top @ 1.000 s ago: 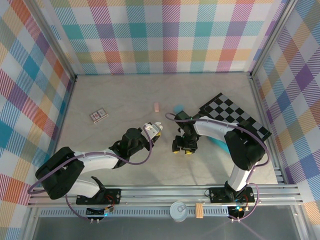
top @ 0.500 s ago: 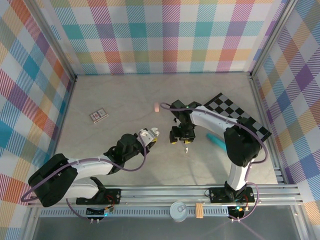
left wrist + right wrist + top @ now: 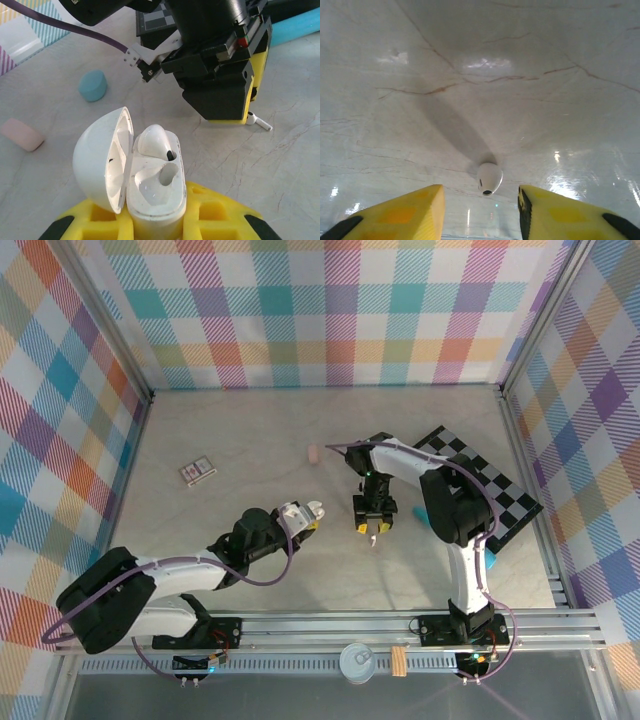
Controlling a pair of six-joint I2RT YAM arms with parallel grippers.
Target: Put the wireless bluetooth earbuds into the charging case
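Right gripper (image 3: 372, 524): moved nearer since half a second ago, now pointing down at a tilt over small white plastic earbud (image 3: 489, 178) lying on marbled bench (image 3: 530, 45). Jaws narrowly apart, straddling it without touching.
Left gripper (image 3: 300, 514): arm low, clamped on white open-lidded charging case (image 3: 150, 195), second white earbud (image 3: 154, 141) seated inside.

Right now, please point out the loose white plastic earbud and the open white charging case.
loose white plastic earbud (image 3: 489, 177): right wrist view, rounded body.
open white charging case (image 3: 150, 194): left wrist view, inner base.
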